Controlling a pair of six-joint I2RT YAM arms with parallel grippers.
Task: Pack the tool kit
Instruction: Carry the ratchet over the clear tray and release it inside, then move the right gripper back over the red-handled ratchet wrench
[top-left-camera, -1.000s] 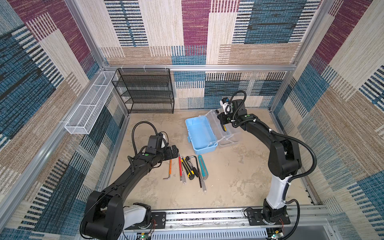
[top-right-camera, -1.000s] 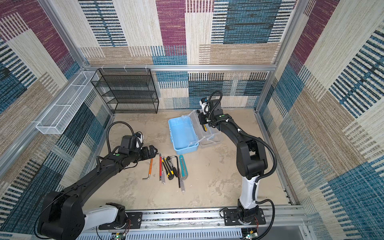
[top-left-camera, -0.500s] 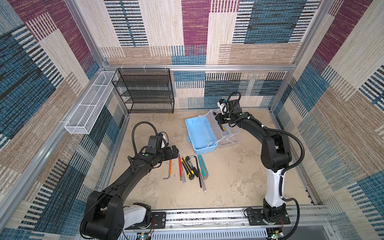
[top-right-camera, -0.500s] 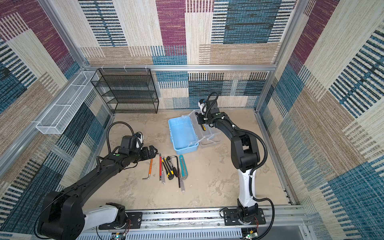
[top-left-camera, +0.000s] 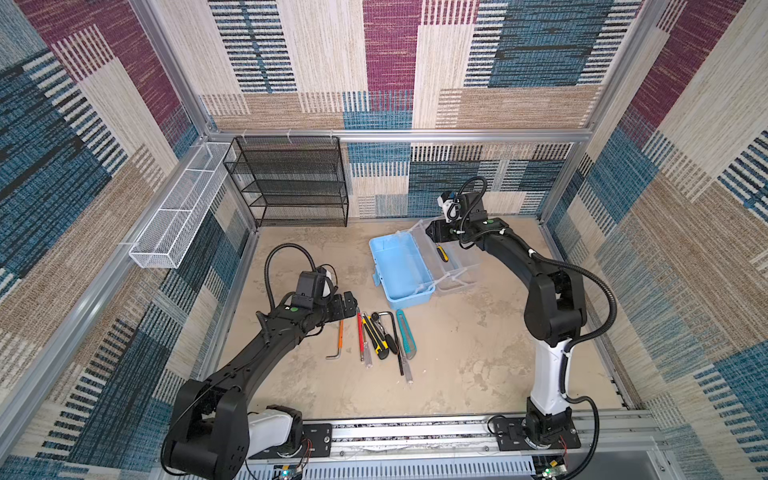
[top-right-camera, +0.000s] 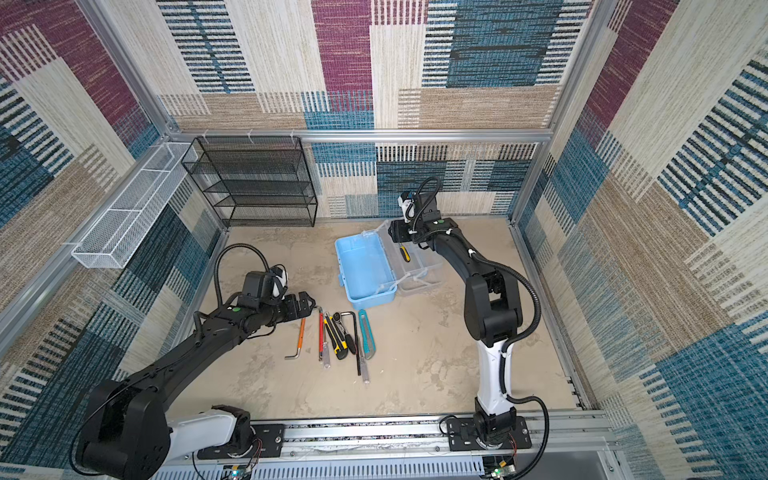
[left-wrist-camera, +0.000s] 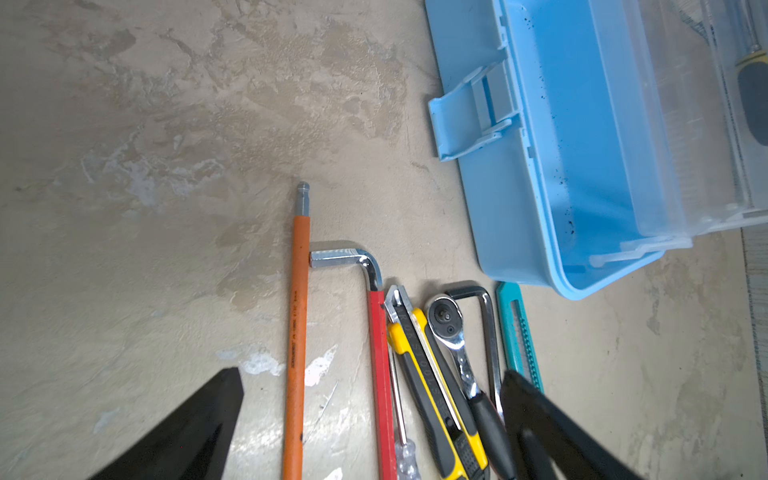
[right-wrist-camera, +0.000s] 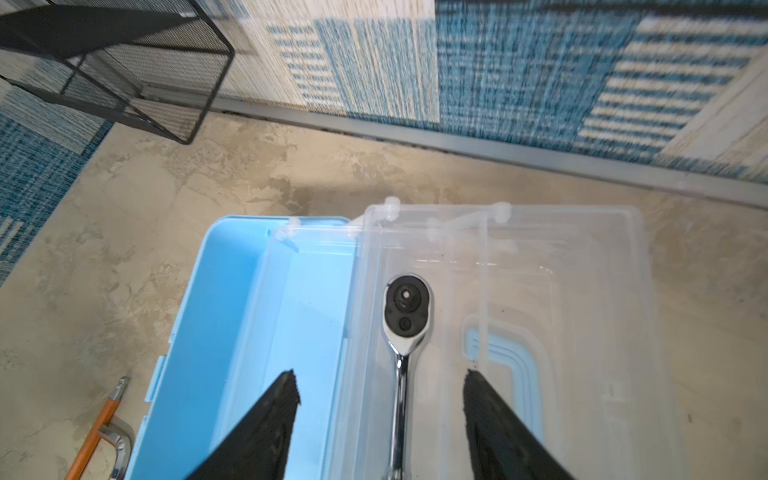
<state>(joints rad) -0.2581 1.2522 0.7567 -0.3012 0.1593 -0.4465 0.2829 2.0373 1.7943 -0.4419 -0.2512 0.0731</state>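
Note:
The tool kit's light-blue case (top-left-camera: 399, 270) (top-right-camera: 365, 270) lies open mid-table, its transparent lid (top-left-camera: 461, 266) (right-wrist-camera: 582, 291) folded out beside it. A ratchet (right-wrist-camera: 405, 307) (top-left-camera: 443, 253) lies loose in the clear part. My right gripper (right-wrist-camera: 380, 378) (top-left-camera: 434, 233) hangs open just above it, a finger on each side of the shaft. A row of tools lies in front of the case: an orange hex key (left-wrist-camera: 299, 332) (top-left-camera: 340, 332), a red hex key (left-wrist-camera: 380, 374), a yellow utility knife (left-wrist-camera: 432, 395), a second ratchet (left-wrist-camera: 446, 320) and a teal knife (left-wrist-camera: 519, 332). My left gripper (left-wrist-camera: 372, 372) (top-left-camera: 349, 303) hovers open over that row.
A black wire-mesh rack (top-left-camera: 291, 183) stands at the back left against the wall. A long white wire basket (top-left-camera: 178, 220) hangs on the left wall. Patterned walls close in the table on three sides.
My right gripper has opened, and the ratchet now lies free in the clear part of the case. The right arm's elbow has shifted. The left arm has not moved.

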